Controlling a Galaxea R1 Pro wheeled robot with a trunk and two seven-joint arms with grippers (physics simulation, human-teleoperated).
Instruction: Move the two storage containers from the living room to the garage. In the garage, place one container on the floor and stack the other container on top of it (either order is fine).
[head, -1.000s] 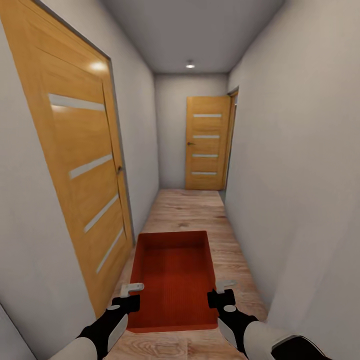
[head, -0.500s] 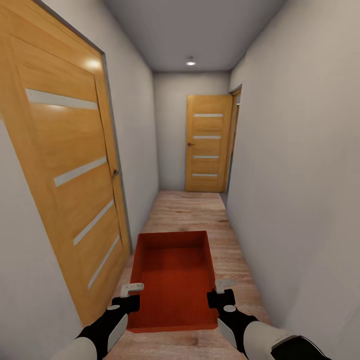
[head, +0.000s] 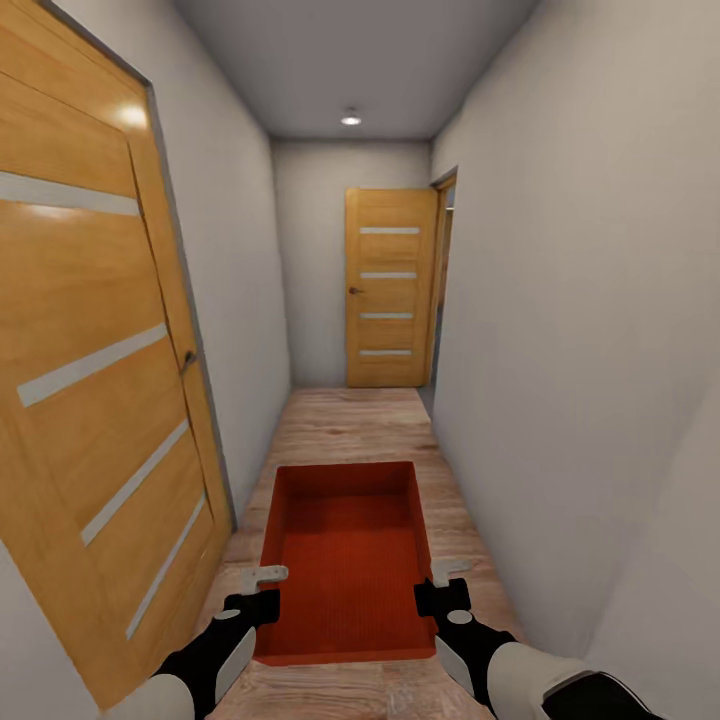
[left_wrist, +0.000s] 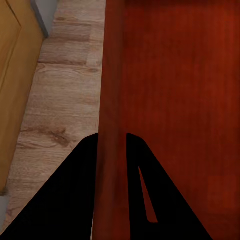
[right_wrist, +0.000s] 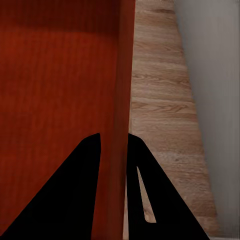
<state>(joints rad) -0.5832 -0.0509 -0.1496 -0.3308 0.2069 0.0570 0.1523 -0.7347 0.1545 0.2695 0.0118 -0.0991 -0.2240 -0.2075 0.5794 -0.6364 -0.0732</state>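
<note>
Orange-red rigid plastic topless bin (head: 345, 560) between left gripper (head: 262, 590) and right gripper (head: 438, 585), each clamping 1 side wall; likely light, smooth, slip-prone.

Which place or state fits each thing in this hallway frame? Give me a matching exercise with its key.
Things:
1. storage container
2. near door
3. far door
4. ceiling light

Places or states:
A. at the corridor's end, open
B. gripped by both side walls, above the plank floor
C. lit, overhead
D. on the left wall, close by

Pairs: 1-B, 2-D, 3-A, 4-C. The left gripper and right gripper each clamp one wall.
</note>
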